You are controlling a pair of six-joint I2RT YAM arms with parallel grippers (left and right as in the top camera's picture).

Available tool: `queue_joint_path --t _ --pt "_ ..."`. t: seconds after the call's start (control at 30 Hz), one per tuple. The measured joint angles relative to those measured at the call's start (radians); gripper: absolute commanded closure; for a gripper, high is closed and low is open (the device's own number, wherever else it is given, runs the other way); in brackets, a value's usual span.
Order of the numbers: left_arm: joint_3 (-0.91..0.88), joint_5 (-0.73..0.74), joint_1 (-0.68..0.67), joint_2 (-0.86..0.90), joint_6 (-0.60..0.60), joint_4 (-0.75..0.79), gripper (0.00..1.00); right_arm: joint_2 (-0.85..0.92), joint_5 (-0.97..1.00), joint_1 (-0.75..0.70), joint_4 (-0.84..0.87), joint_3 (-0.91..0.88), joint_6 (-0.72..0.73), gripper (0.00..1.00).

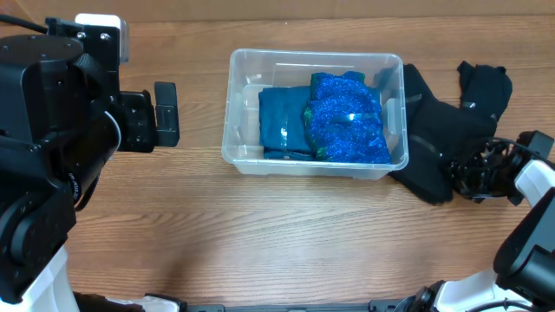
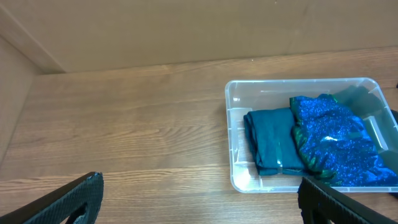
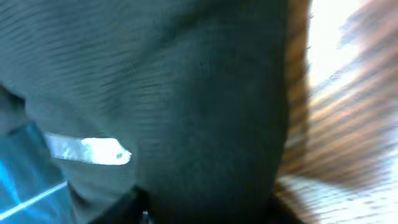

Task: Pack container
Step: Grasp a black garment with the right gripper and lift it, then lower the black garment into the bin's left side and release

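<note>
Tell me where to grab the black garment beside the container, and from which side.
On the black garment, probably pinch the crumpled folds at the end away from the container, coming from above on the right, where the right gripper sits. Its other edge lies against the container wall, leaving little finger room there.

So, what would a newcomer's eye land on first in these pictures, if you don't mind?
Most likely the glittery blue cloth, lying in the right part of the clear container at the centre of the table, beside a folded teal cloth. Next, the heap of black clothing on the table just right of the container, with the right gripper down at its edge.
</note>
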Motion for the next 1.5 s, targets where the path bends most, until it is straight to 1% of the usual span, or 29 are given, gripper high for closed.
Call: queue_joint_path --t 0.13,0.27,0.4,0.43,0.47,0.53,0.6,0.67,0.73,0.77,0.9,0.93,1.0,1.1,1.17,1.33,1.5 --pt "0.000 0.000 0.000 0.000 0.000 0.000 0.00 -0.011 -0.038 0.002 -0.048 0.002 0.000 0.85" --pt "0.000 0.000 0.000 0.000 0.000 0.000 0.00 -0.141 -0.051 0.008 -0.171 0.029 0.000 0.96" --pt "0.000 0.000 0.000 0.000 0.000 0.000 0.00 -0.408 -0.053 0.042 -0.304 0.157 0.000 0.96" --pt "0.000 0.000 0.000 0.000 0.000 0.000 0.00 -0.493 -0.055 0.056 -0.321 0.208 0.000 0.96" --pt "0.000 0.000 0.000 0.000 0.000 0.000 0.00 -0.541 -0.056 0.068 -0.325 0.237 -0.001 0.96" --pt "0.000 0.000 0.000 0.000 0.000 0.000 0.00 -0.668 -0.072 0.118 -0.324 0.310 0.000 0.96" --pt "0.000 0.000 0.000 0.000 0.000 0.000 0.00 -0.759 -0.111 0.196 -0.294 0.336 0.017 0.96" --pt "0.000 0.000 0.000 0.000 0.000 0.000 0.00 -0.824 -0.158 0.306 -0.256 0.341 0.054 0.96" --pt "0.000 0.000 0.000 0.000 0.000 0.000 0.00 -0.835 -0.178 0.376 -0.218 0.341 0.084 0.96" --pt "0.000 0.000 0.000 0.000 0.000 0.000 0.00 -0.829 -0.180 0.445 -0.172 0.341 0.109 0.96" --pt "0.000 0.000 0.000 0.000 0.000 0.000 0.00 -0.755 -0.167 0.603 -0.052 0.339 0.192 0.96" --pt "0.000 0.000 0.000 0.000 0.000 0.000 0.00 -0.706 -0.153 0.665 -0.001 0.338 0.224 0.96" --pt "0.000 0.000 0.000 0.000 0.000 0.001 0.00 -0.622 -0.139 0.745 0.067 0.337 0.266 0.96" --pt "0.000 0.000 0.000 0.000 0.000 0.000 0.00 -0.487 -0.127 0.841 0.158 0.336 0.301 0.96" --pt "0.000 0.000 0.000 0.000 0.000 0.000 0.00 -0.365 -0.122 0.907 0.215 0.334 0.325 0.96" --pt "0.000 0.000 0.000 0.000 0.000 0.000 0.00 -0.159 -0.102 0.971 0.331 0.325 0.378 0.96" --pt "0.000 0.000 0.000 0.000 0.000 0.000 0.00 -0.049 -0.054 0.982 0.415 0.321 0.402 0.96"
